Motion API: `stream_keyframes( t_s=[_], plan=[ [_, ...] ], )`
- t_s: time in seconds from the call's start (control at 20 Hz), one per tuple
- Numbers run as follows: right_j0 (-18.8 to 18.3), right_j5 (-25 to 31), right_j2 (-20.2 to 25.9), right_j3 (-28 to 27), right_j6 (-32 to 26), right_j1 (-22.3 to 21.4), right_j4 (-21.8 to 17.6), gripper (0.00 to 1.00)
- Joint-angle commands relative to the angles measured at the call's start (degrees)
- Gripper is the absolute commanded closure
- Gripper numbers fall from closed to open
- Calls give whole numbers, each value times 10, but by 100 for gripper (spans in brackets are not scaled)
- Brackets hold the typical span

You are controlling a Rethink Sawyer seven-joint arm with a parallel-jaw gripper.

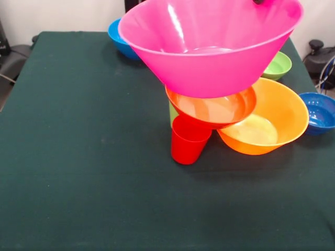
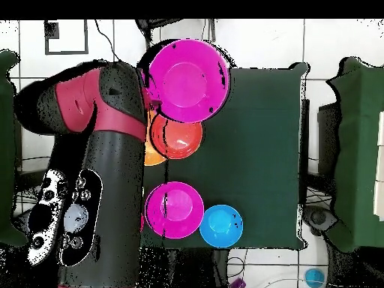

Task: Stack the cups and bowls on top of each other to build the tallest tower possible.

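Observation:
A big pink bowl [image 1: 209,47] hangs tilted in the air above the other pieces; it also shows in the overhead view [image 2: 187,79]. My gripper [image 1: 259,1] shows only as a dark tip at the bowl's far rim and is shut on it. Below, a medium red-orange bowl [image 1: 212,107] [image 2: 178,137] rests on the upright red cup [image 1: 188,140] and against the big orange bowl [image 1: 267,123]. The lime green cup [image 1: 173,112] peeks out behind the red one. The second pink bowl [image 2: 174,210] shows only from overhead. The small magenta-red bowl is out of view.
A light blue bowl [image 1: 121,39] [image 2: 221,226] sits at the table's far edge near the pedestal. A green bowl [image 1: 277,65] and a dark blue bowl [image 1: 319,111] lie beyond the orange one. My arm [image 2: 105,165] covers one side of the dark green table [image 1: 78,157].

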Motion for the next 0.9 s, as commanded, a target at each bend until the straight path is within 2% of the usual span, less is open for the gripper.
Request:
stream_keyframes(
  t_s=[0.05,0.9],
  plan=[
    [10,-13,20,63,102,28,-12,100],
    [26,-5,7,59,134,62,-18,100]
  ],
)
